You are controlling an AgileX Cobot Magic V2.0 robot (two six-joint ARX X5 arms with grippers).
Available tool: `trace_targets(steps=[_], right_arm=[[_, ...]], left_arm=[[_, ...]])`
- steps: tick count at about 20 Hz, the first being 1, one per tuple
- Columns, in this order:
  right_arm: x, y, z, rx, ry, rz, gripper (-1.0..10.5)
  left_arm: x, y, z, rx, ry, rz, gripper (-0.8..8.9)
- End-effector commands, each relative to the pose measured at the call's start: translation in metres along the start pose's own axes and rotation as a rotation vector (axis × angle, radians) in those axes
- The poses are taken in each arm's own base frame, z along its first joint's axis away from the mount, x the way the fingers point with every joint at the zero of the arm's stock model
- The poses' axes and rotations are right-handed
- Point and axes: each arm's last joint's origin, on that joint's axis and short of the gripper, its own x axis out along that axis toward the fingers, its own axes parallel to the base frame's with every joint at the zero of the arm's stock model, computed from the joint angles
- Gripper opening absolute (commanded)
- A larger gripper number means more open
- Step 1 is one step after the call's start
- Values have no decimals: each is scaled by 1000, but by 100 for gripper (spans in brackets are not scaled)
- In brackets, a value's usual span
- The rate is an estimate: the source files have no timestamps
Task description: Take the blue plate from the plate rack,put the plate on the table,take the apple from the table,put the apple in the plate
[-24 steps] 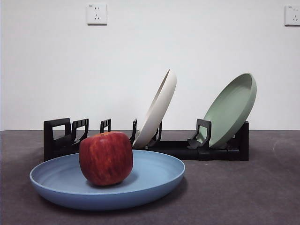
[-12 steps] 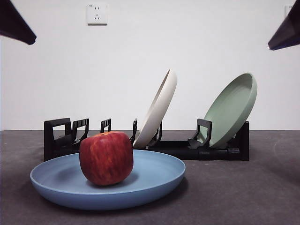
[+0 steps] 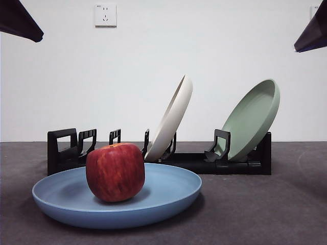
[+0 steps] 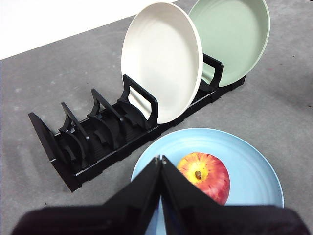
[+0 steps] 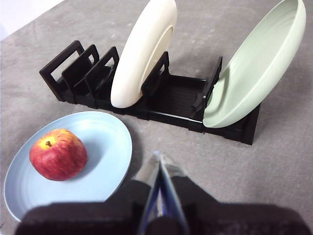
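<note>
Both goals look met: the big red streaked apple (image 3: 115, 172) sits upright inside the wide matte light-blue plate (image 3: 168, 196), and that plate lies flat on the dark grey textured table (image 3: 265, 214), just in front of the long black slotted plate rack (image 3: 66, 150). Left gripper (image 4: 160, 160) hangs above the plate's near rim, jaws pressed together, holding nothing. Right gripper (image 5: 158, 159) hovers over bare table right of the plate, in front of the rack, jaws also together and empty. Rack holds a cream-white round plate (image 3: 171, 120) and a sage-green round plate (image 3: 253, 117), both leaning. Risks from here, as I judge them: a low arm sweep could clip the plate rim and roll the apple out, or knock the leaning cream plate from its slot. Apple sits roughly centred, but a nudge tips it easily.
</note>
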Motion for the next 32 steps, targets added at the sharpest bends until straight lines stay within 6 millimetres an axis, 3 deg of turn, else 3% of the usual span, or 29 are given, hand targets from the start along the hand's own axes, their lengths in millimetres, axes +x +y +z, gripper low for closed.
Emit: trace_targets(steps=[1,6,10,16,22,25,32], right_arm=[[0,0,0,12,-4,0,1],[0,0,0,12,-4,-4,1],[0,0,0,12,-4,-4,1],[0,0,0,12,-4,-4,1],[0,0,0,12,-3,-4,1],[0,0,0,12,-3,-4,1],[0,0,-1,11,1,-5,1]], left_arm=[[0,0,-2,10,11,3,-3],[-28,26,-5,-23,-94,57,-3],[-40,48,-27,-97,-227,224,-3],[-25,66,-79,-143,-254,432,-3],[-6,68,-119,-168,-185,461,-3],[-2,68,-129,-174,-150,463,-3],[-2,69,-129,-178,-161,465,-3]])
